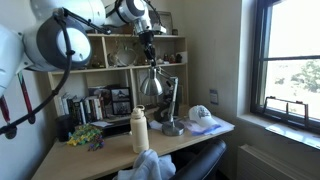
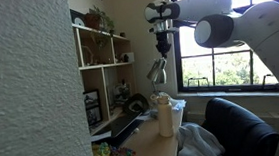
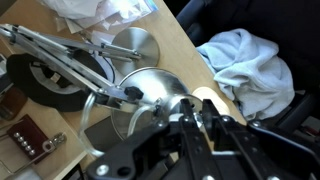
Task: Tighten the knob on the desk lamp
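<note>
The desk lamp (image 1: 152,85) is silver, with a shiny cone shade, thin jointed arms and a round base (image 1: 172,128). It stands on the wooden desk in both exterior views (image 2: 157,73). In the wrist view its shade (image 3: 150,90), base (image 3: 135,48) and arms (image 3: 60,50) lie just below me. My gripper (image 1: 148,55) hangs straight down onto the joint at the top of the shade (image 2: 161,54). Its fingers (image 3: 192,112) are drawn close together on the lamp's knob, which they mostly hide.
A white bottle (image 1: 139,130) stands at the desk's front beside the lamp (image 2: 166,116). A white cloth (image 3: 245,70) lies on a dark chair (image 2: 239,125). A cap (image 1: 203,113) lies near the window. Shelves (image 1: 110,60) stand behind the lamp.
</note>
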